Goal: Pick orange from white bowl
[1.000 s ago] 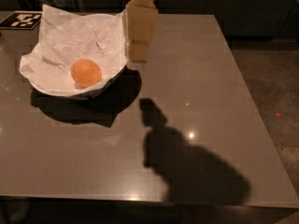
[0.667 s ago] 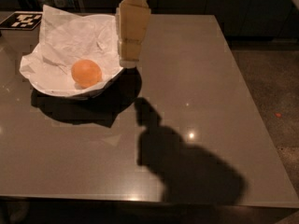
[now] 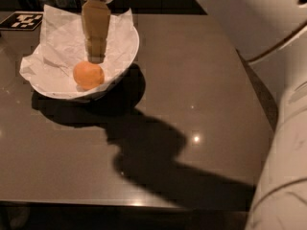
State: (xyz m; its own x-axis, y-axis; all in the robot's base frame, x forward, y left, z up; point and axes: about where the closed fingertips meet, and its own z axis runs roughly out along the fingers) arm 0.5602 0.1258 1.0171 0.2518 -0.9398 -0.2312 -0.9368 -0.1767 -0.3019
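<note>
The orange (image 3: 88, 75) lies in the white bowl (image 3: 125, 61), which is lined with crumpled white paper and stands at the table's far left. My gripper (image 3: 96, 56) hangs point-down over the bowl, its tan fingers (image 3: 95, 30) just above and slightly behind the orange. It holds nothing that I can see.
The dark glossy table (image 3: 192, 104) stretches to the right and front of the bowl, with the arm's shadow across it. A black-and-white marker tag (image 3: 21, 21) lies at the far left corner. My white arm (image 3: 283, 128) fills the right edge of the view.
The gripper has moved left, from beside the bowl's right rim to over the bowl's inside near the orange. The arm now shows at the right.
</note>
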